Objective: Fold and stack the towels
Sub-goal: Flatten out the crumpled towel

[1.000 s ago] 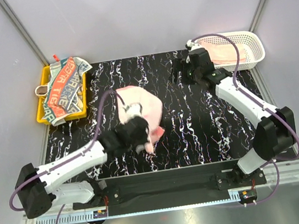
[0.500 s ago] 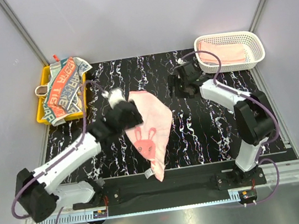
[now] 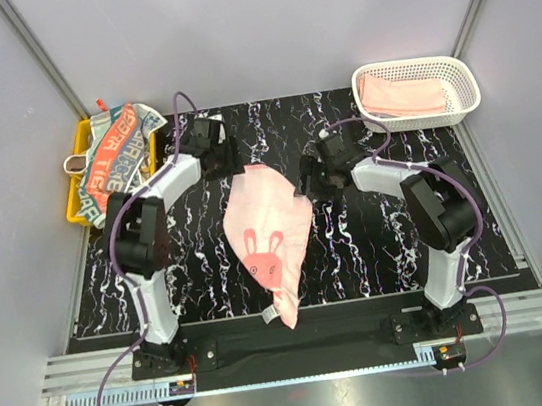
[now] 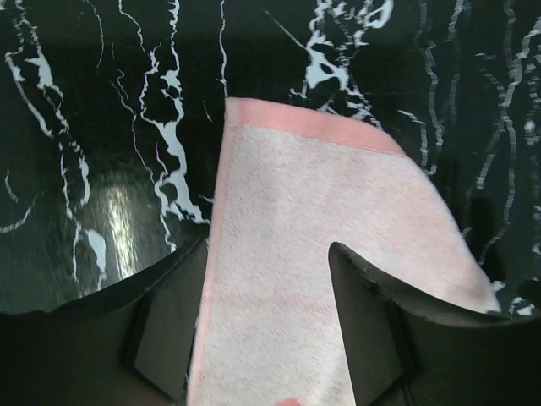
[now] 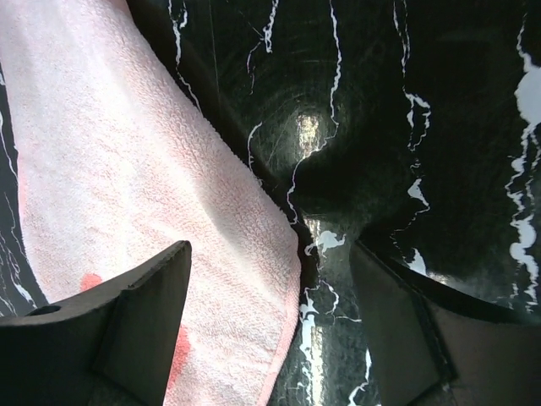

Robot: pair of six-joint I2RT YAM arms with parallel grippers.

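Black, white-veined table with pale grey walls on three sides.

Pink rabbit towel lies spread out mid-table, one corner pointing to the near edge.

Left gripper sits over the towel's far corner, jaws spread and gripping nothing. Cannot tell if it touches the cloth.

Right gripper is at the towel's right edge, jaws spread and empty.

Yellow tray at far left holds a lettered towel. White basket at far right holds a plain pink towel.

Nothing lies between the arms and the cloth.
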